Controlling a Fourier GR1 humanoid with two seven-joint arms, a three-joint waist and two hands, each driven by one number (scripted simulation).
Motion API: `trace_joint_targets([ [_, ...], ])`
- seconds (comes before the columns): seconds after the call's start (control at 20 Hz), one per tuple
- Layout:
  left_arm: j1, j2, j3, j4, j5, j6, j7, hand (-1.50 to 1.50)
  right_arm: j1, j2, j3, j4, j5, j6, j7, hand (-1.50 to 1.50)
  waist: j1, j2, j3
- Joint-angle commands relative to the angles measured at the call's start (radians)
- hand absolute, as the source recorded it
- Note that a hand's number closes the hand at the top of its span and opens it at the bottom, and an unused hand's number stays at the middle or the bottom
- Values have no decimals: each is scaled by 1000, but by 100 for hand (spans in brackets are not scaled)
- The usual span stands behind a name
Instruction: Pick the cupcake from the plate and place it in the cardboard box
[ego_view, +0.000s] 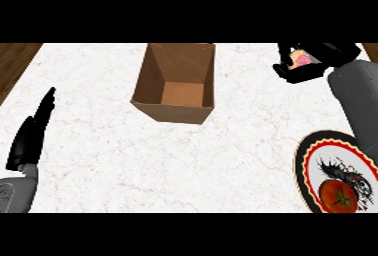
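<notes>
A pale marble counter (111, 150) fills the view, with dark wood showing past its far corners; on it stands one cardboard box (174, 113), open at the top and well apart from the one plate (307, 159) at the near right edge. The right hand (316, 66) is up at the far right, fingers curled round the one cupcake (301, 59), of which only a pink and cream patch shows between them; the cupcake is off the plate, to the right of the box and not yet over it. The step in hand looks like the carry; done well, the hand would travel left until the cupcake sits above the middle of the opening, clear of the right wall, then come down inside before the fingers uncurl, so the cake lands upright on the box floor. One tomato (340, 196) lies on the plate; the left hand (32, 136) rests at the left edge, fingers straight and holding nothing.
</notes>
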Motion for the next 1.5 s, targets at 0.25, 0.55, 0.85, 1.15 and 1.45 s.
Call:
trace_joint_targets([
  [0.25, 27, -20, 2, -19, -23, 29, 15, 0, -238, 81, -40, 175, -56, 109, -100, 150, -20, -9, -2],
  [0.55, 60, -22, 7, -18, -24, 20, 1, 0, -302, 244, -56, 190, -112, 185, 47, 150, -42, -16, -3],
  [0.85, 49, 24, 52, -21, 18, -38, -5, 0, -402, 320, -103, 261, -150, 207, 163, 150, -35, -12, -3],
  [1.15, 12, -8, 27, 1, -8, -23, 3, 0, -449, 448, -68, 300, -196, 160, 298, 150, -29, -14, -3],
  [1.45, -32, -35, 8, 27, -36, 0, -7, 0, -497, 451, -9, 396, -254, 108, 339, 150, 11, -5, -5],
])
